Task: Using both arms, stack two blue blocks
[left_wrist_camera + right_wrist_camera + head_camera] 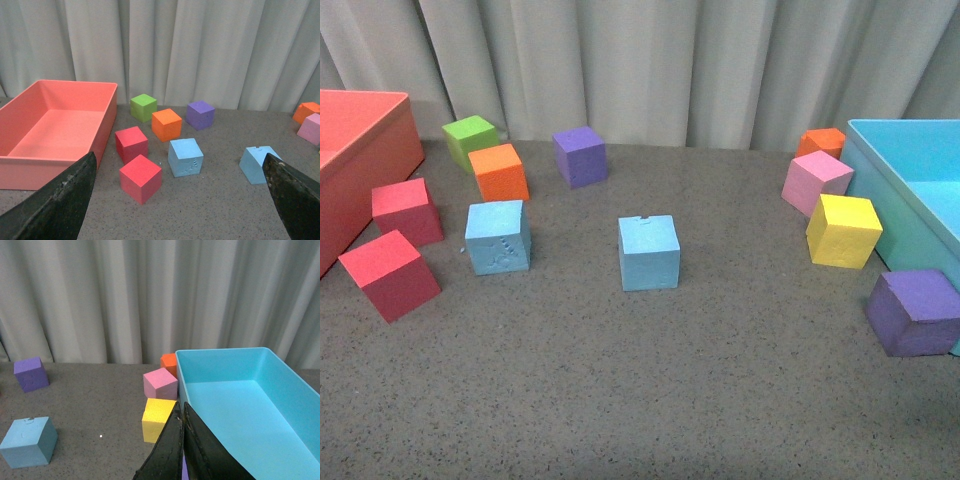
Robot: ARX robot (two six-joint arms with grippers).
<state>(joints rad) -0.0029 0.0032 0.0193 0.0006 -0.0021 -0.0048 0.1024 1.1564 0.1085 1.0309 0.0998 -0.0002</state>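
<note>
My left gripper (179,157) is spread wide, one dark finger (55,200) at each side of its wrist view. My right gripper (181,407) is pressed together, tip to tip, above the near wall of the turquoise bin (270,360).

The only marking I find is on the embossed blue block (498,237): raised marks on its front face (too small for me to read). It sits flat on the grey table (640,400), left of centre, near the two red cubes (390,274).

The plain blue block (648,252) stands near the middle, apart from the first, with a small notch in its top back edge. Both are light sky-blue foam, matching in size.
</note>
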